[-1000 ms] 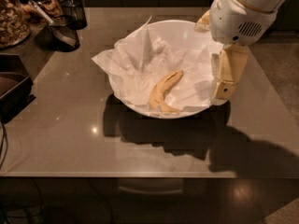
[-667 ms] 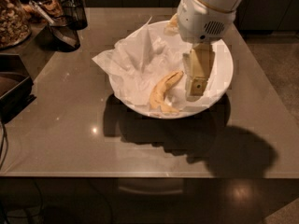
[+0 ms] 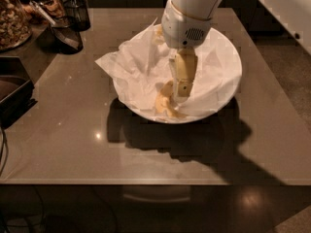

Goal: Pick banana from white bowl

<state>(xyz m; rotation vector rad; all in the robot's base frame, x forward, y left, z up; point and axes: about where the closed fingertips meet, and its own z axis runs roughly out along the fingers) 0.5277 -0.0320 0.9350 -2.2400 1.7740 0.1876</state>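
Observation:
The white bowl [image 3: 228, 76] sits in the middle of the grey table, lined with crumpled white paper [image 3: 131, 64] that spills over its left rim. The yellow banana [image 3: 164, 103] lies in the bowl's front part, its upper end hidden behind the gripper. My gripper [image 3: 182, 90], with cream-yellow fingers under a white wrist housing, hangs above the bowl directly over the banana's upper end and is still well above it.
A dark scoop-like container [image 3: 65, 35] and a dark glass [image 3: 77, 8] stand at the back left. A jar of nuts [image 3: 12, 16] is at the far left. A black tray [image 3: 12, 93] sits off the table's left edge.
The arm has swung left from the bowl's right rim to over the bowl's middle, and the gripper has come down a little but is still above the banana. The banana has not moved.

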